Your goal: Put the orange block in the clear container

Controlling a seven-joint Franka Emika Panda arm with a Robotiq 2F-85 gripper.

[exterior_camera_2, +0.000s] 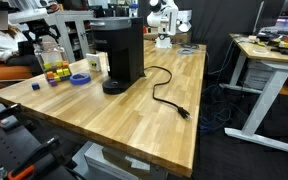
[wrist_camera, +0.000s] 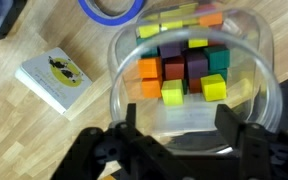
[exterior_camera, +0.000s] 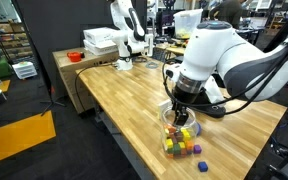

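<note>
Orange block (wrist_camera: pixel 149 68) lies in the one clear container (wrist_camera: pixel 117 75) beside two lime cubes (wrist_camera: pixel 172 93); hand (wrist_camera: pixel 176 138) above spread wide, empty.

Arm (exterior_camera: pixel 229 62): one, white, thick-jointed. In an exterior view it comes in from the frame's right edge, its upper link lying near level and its last joints bending steeply down.
Wrist (exterior_camera: pixel 191 84): white housing with a dark band, turned downward.
Gripper (exterior_camera: pixel 180 112): black, two-fingered, hanging vertical with its tips lowest. In the wrist view the gripper (wrist_camera: pixel 177 128) enters from the bottom edge, its fingers (wrist_camera: pixel 130 126) well apart, jaws spread wide.
</note>
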